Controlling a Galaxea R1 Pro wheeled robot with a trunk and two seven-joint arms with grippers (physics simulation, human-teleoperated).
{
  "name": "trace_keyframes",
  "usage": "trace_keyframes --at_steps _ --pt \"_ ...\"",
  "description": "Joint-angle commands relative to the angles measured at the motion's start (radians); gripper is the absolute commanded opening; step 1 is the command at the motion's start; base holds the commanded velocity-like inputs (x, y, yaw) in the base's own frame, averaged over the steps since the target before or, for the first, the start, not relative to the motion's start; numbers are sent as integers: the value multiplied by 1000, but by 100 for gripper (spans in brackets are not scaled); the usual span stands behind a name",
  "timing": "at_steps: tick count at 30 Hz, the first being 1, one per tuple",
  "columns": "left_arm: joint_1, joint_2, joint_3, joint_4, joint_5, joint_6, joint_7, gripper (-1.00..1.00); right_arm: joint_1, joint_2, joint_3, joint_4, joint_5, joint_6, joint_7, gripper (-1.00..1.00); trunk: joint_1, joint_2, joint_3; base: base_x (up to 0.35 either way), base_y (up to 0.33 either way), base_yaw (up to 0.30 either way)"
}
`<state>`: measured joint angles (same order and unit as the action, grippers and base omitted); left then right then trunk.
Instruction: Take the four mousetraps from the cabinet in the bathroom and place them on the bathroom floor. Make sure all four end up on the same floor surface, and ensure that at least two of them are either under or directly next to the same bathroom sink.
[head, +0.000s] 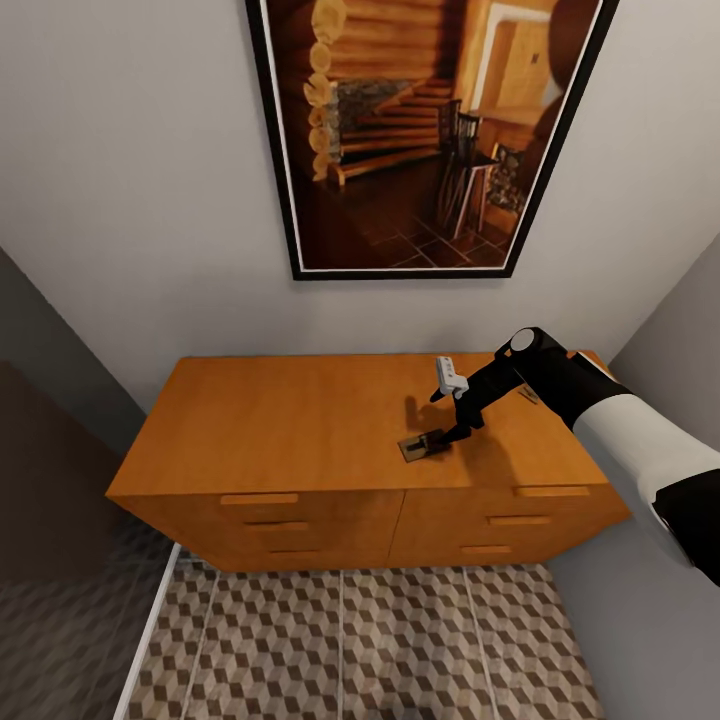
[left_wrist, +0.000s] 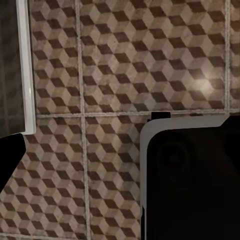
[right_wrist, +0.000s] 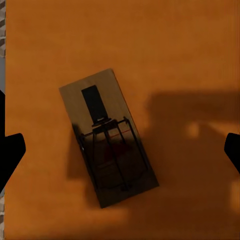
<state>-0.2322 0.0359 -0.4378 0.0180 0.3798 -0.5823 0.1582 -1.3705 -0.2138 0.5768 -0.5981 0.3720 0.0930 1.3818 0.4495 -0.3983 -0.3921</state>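
One mousetrap (head: 420, 447), a tan board with a black wire bar, lies flat on top of the orange-brown cabinet (head: 280, 430), right of its middle. My right gripper (head: 441, 437) hangs just above it, open. In the right wrist view the mousetrap (right_wrist: 107, 135) lies slantwise between the two spread fingertips, which are well apart from it. A small flat thing (head: 527, 396) peeks out behind the right arm; I cannot make out what it is. The left wrist view looks down on the cube-patterned bathroom floor (left_wrist: 125, 60). My left gripper (left_wrist: 120, 160) is open there, with one dark fingertip (left_wrist: 9, 160) showing.
The cabinet stands against a grey wall under a large framed picture (head: 430, 130), with all drawers closed. Patterned floor (head: 380, 640) lies in front of it. A white sill (head: 150, 630) and a dark glass panel border the floor on the left. My dark base (left_wrist: 190, 180) fills part of the left wrist view.
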Motion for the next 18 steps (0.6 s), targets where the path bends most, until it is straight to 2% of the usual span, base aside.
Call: trace_keyframes --at_steps 1,18 --pt "-1 0 -9 2 2 -4 5 100 -1 -1 4 -2 -1 10 2 100 1 -2 -2 2 0 0" --pt "-1 0 -9 2 2 -4 5 100 -2 1 5 33 0 10 0 100 1 -2 -14 0 0 0"
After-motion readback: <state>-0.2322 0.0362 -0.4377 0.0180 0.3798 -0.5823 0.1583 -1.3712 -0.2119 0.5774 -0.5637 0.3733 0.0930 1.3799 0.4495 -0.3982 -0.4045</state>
